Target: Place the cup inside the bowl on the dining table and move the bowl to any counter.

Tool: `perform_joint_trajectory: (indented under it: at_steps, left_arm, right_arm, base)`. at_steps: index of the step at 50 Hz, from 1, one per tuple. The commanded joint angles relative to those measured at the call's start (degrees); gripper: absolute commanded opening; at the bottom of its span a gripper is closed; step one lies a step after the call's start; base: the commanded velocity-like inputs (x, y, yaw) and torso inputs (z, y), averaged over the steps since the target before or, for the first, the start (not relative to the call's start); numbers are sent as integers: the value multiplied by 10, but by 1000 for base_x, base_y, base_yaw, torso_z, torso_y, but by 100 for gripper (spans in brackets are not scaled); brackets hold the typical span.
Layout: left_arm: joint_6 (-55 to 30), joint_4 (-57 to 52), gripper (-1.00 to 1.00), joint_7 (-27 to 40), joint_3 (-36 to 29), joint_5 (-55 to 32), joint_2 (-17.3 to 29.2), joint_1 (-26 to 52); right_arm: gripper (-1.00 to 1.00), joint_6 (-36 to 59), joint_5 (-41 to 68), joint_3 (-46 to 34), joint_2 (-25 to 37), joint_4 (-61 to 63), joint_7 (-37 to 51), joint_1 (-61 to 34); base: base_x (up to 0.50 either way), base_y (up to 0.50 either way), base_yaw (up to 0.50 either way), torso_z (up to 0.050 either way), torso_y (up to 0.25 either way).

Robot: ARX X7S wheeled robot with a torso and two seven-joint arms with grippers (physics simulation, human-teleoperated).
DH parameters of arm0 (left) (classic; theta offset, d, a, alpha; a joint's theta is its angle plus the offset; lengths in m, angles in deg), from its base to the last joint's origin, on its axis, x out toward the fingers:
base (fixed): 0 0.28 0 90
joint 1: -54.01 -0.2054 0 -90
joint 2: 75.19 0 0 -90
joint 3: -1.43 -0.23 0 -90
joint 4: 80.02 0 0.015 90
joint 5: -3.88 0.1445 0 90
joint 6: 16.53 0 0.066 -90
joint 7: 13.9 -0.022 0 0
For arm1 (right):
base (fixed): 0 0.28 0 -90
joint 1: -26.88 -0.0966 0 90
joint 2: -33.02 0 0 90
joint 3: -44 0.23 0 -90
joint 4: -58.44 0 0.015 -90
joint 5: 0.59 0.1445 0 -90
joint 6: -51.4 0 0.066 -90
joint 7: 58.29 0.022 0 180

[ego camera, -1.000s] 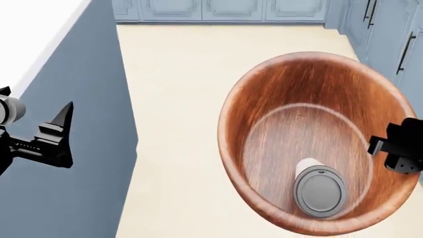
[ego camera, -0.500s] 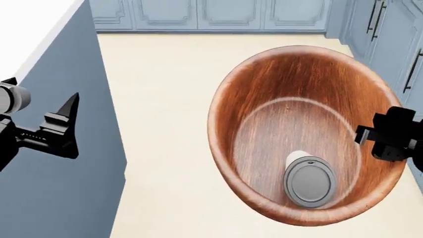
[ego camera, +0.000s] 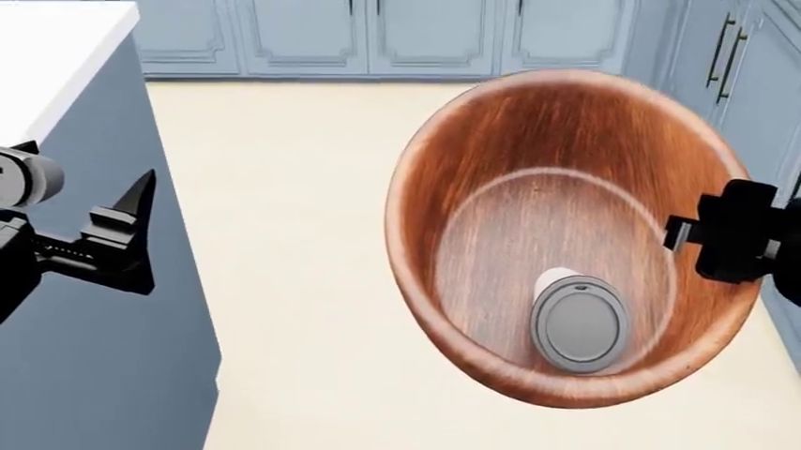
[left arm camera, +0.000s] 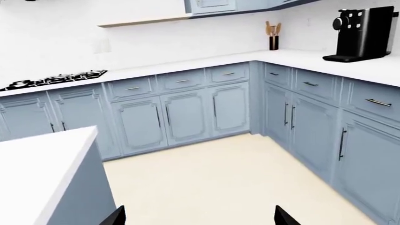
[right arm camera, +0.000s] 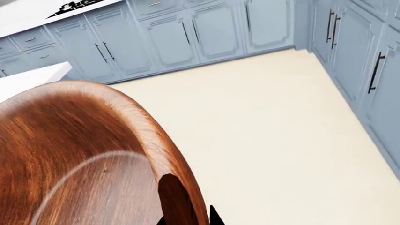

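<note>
Right gripper (ego camera: 726, 234) clamps the bowl (ego camera: 501, 169) rim; left gripper (ego camera: 131, 234) spread, empty.

Lidded cream cup (ego camera: 573, 323) tipped inside tilted reddish-brown bowl (ego camera: 501, 150), above floor.

Blue cabinets (left arm camera: 181, 110) under a white counter (left arm camera: 300, 58) carrying a black coffee machine (left arm camera: 364, 32) and a stovetop (left arm camera: 56, 78).

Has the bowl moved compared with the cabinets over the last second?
Yes. The bowl has drifted left and up toward the far cabinets, with the cup inside.
</note>
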State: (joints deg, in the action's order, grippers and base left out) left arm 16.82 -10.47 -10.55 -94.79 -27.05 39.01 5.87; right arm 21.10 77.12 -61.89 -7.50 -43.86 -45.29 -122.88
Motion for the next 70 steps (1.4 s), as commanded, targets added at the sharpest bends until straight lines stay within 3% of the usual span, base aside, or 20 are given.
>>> perform_joint_trajectory:
  at_steps: [1,18,32,70]
  left_arm:
    - [3,5,100,-2,2,2,0,-3]
    - [40,16,100,5,-4,16,-9,-34]
    - [60,18,100,8,-13,26,-10,-49]
    - [47,-12,100,14,-1,14,13,-40]
  right_arm:
    - [-100,0,-3,1,-10,-7,-13,-22]
    - [-100,-22,-8,3,-16,-10,-20,-2]
    - [-100,-2,-9,-5,-20,-23,-21,-53]
    - [-100,36,32,3,-9,-4,11,-80]
  base:
    - [500,-29,0,0,0]
    - [500,-33,0,0,2]
    - [500,-32,0,1,1]
    - [500,-32,0,0,2]
